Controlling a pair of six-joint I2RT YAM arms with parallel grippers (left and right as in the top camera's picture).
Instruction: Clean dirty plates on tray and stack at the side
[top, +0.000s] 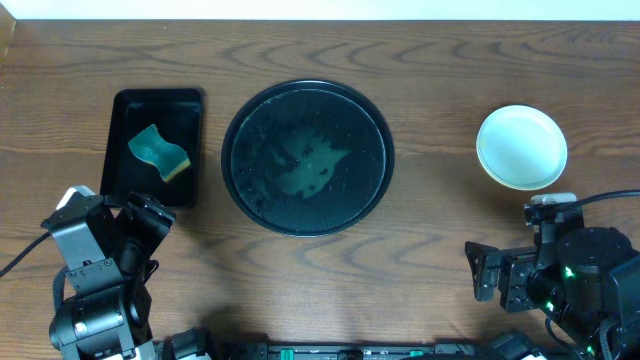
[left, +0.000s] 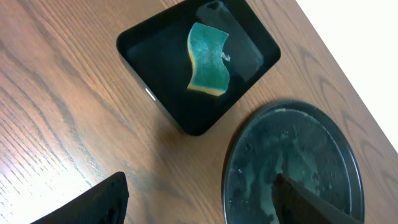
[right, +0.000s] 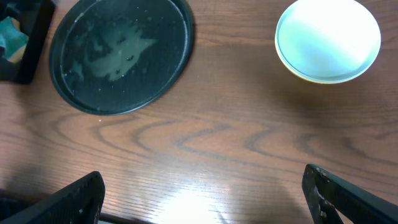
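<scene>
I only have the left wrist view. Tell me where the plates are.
Observer: The plates sit in one pile on the table, right of the round tray and apart from it.
Operator: Confirm that nothing sits on the tray's far half.
Observer: Confirmed. Overhead shows only a wet patch around the middle of the tray.
Operator: Report the right pincer.
Observer: The right pincer is open and empty, over bare table nearer the robot than the plates.
</scene>
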